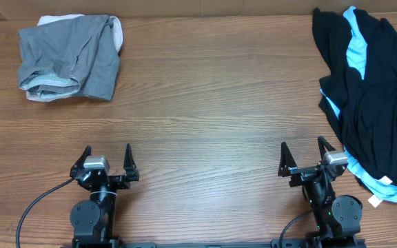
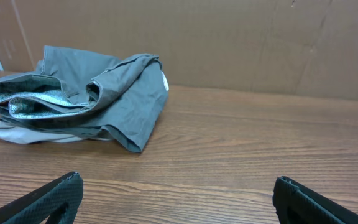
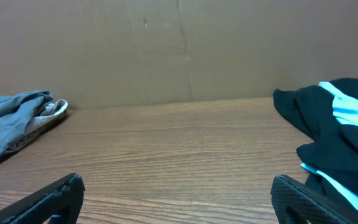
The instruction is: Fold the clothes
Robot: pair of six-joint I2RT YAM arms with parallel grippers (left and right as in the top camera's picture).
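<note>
Overhead: straight down from high above the table [image 1: 205,124], arm bases [image 1: 92,217] at the bottom edge. Left wrist: low over the wood, facing the cardboard wall [image 2: 229,37], fairly near the gray garment [image 2: 123,99]. Right wrist: equally low, same heading, black-and-blue pile [image 3: 328,155] close at right. Shared by all three: the gray garment, far off at left from the right wrist.

Plain grey clothes [image 1: 71,56] at 10 o'clock, white trim at the top right, paler speckled grey lining along the lower hem. At 3 o'clock black clothes [image 1: 374,103], bright sky-blue panels through the folds, small white tag [image 1: 374,201] at the bottom. Brown wood-grain table [image 1: 212,117]. Plain tan cardboard wall [image 2: 241,43]. At 6 o'clock left gripper [image 1: 107,147] and right gripper [image 1: 302,142], both black with silver-grey tops.
</note>
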